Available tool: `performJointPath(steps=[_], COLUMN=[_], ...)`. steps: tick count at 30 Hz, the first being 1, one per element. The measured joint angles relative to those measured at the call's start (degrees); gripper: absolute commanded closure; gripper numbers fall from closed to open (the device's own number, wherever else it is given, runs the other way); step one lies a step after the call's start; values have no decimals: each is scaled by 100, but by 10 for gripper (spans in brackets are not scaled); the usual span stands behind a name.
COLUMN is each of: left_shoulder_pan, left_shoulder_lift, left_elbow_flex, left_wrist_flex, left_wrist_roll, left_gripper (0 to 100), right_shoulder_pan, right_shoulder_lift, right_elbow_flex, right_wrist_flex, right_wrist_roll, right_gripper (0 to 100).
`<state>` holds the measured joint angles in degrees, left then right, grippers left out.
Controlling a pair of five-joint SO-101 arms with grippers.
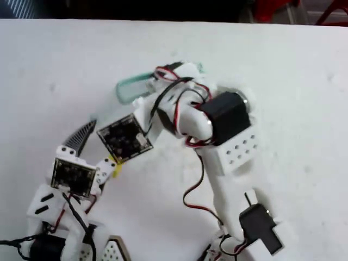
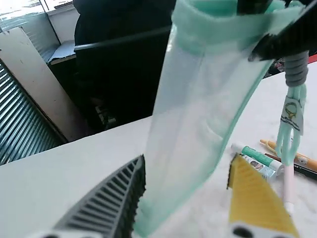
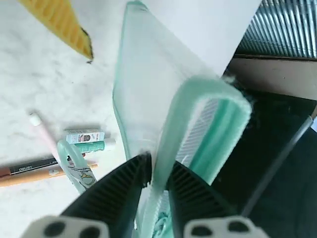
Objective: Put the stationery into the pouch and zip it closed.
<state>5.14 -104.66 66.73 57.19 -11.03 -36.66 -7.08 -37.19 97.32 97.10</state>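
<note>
A translucent mint pouch (image 2: 208, 104) hangs off the table, its zipper edge (image 3: 198, 129) pinched in my right gripper (image 3: 157, 178), which is shut on it. In the high view the pouch (image 1: 131, 87) pokes out from under that arm's wrist. My left gripper (image 2: 188, 198) stands open a little short of the pouch's lower end, with a black finger (image 1: 81, 136) and a yellow finger (image 2: 257, 198). On the table beyond lie the stationery: a glue stick (image 3: 85, 136), a green-capped marker (image 2: 255, 154), a pink pen (image 3: 43, 136) and an orange pencil (image 3: 29, 171). The pouch's strap and tag (image 2: 292, 114) dangle over them.
The white table (image 1: 283, 70) has free room at the right and far left. Its far edge (image 1: 174, 19) runs along the back, with dark furniture (image 2: 119, 74) and a slatted panel (image 2: 25, 129) beyond. The right arm's body (image 1: 228, 136) spans the middle of the table.
</note>
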Motion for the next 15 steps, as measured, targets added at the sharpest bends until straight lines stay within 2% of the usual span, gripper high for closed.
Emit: performJointPath(steps=[8,15], left_shoulder_pan=[18,721], left_shoulder_lift=[0,0], left_elbow_flex=[0,0], left_wrist_flex=[-9,-9], left_wrist_roll=[0,0], left_gripper=[713,713], right_shoulder_pan=[-132,-589], right_shoulder_lift=[-651,-897], right_elbow_flex=[835,914], right_wrist_flex=[0,0], right_wrist_roll=[870,949], right_gripper=[981,981])
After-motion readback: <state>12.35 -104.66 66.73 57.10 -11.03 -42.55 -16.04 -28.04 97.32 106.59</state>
